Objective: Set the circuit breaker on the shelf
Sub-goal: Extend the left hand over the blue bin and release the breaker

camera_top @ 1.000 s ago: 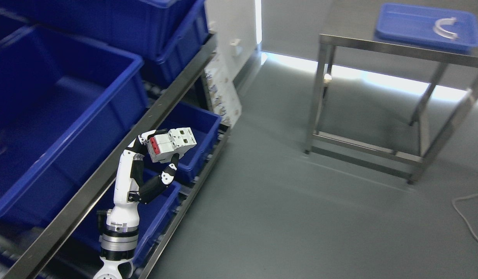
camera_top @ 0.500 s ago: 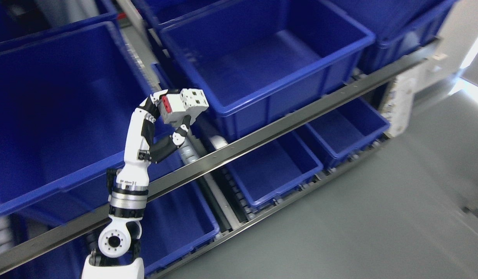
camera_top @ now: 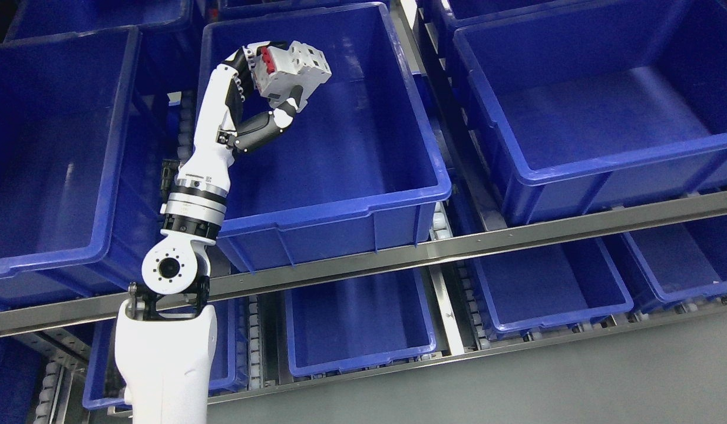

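While the left hand (camera_top: 263,88) grips the white and red circuit breaker (camera_top: 293,68) between curled fingers and thumb above the middle blue bin (camera_top: 340,194) on the shelf's upper tier, lowering near the bin's floor before releasing looks wisest.

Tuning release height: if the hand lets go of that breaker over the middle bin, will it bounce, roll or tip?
The circuit breaker looks like a stiff, boxy moulded block, so it probably won't roll. Dropped from the left hand, it may tumble onto a flat face and slide a little on the smooth floor of the blue bin. The red part could chip; release low.
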You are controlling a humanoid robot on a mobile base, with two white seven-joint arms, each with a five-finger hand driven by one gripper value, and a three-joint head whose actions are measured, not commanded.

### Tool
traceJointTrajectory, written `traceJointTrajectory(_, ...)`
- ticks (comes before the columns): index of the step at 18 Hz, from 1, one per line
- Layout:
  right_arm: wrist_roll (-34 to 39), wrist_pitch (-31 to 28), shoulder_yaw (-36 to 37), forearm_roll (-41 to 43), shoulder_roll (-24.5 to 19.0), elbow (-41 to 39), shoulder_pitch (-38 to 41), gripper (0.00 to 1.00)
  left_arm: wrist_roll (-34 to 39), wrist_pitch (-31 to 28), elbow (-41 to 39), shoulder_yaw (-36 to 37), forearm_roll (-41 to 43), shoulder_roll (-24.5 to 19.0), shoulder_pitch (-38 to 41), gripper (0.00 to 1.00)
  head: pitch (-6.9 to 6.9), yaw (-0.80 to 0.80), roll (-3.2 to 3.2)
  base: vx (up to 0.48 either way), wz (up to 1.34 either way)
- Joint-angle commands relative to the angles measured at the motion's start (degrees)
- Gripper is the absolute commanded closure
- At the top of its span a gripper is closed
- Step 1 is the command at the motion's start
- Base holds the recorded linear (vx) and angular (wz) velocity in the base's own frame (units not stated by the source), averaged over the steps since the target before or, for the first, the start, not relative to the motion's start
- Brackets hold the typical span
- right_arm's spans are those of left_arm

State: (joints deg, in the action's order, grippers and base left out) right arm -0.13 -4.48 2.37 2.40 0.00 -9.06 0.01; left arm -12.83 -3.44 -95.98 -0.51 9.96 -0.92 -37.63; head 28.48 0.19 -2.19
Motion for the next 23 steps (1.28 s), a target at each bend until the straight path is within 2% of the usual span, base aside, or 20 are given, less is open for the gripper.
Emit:
traceJointTrajectory(1,-0.04,1.76,0.00,-0.03,1.00,0.01,0.87,0.00,-1.41,-1.04,9.81,2.44,7.17,-4.17,-6.73,0.82,0.00,0.00,0.00,0.048,0.22)
traceJointTrajectory(4,-0.04,1.76,0.00,0.06,1.00,0.01,0.87,0.00,-3.51,-1.05,20.79,2.97,10.33,-9.96,-15.17,0.81,-0.01,0.00,0.00,0.025,0.21)
traceJointTrajectory(5,-0.04,1.76,0.00,0.06,1.00,0.01,0.87,0.00,-4.47,-1.05,23.61,3.06,10.95,-10.68,-17.11,0.81,-0.01,0.00,0.00,0.016,0.09)
traceJointTrajectory(10,-0.04,1.76,0.00,0.06,1.00,0.01,0.87,0.00,-6.16,-0.26,44.43,8.06,14.38,-10.16,-27.30,0.80,-0.01,0.00,0.00,0.005,0.01)
traceJointTrajectory(13,-0.04,1.76,0.00,0.06,1.00,0.01,0.87,0.00,-5.89,1.94,53.85,9.12,15.17,-7.70,-29.95,0.79,-0.01,0.00,0.00,-0.004,-0.01)
traceJointTrajectory(18,-0.04,1.76,0.00,0.06,1.00,0.01,0.87,0.00,-5.80,3.96,63.97,9.12,16.06,-6.38,-33.73,0.79,-0.01,0.00,0.00,0.000,0.00)
traceJointTrajectory(21,-0.04,1.76,0.00,-0.03,1.00,0.01,0.87,0.00,-5.80,4.05,66.26,9.12,16.06,-5.94,-35.23,0.79,-0.01,0.00,0.00,0.000,0.00)
traceJointTrajectory(23,-0.04,1.76,0.00,-0.03,1.00,0.01,0.87,0.00,-5.63,3.96,66.97,9.12,16.06,-4.71,-35.67,0.74,-0.02,0.00,0.00,0.000,0.00)
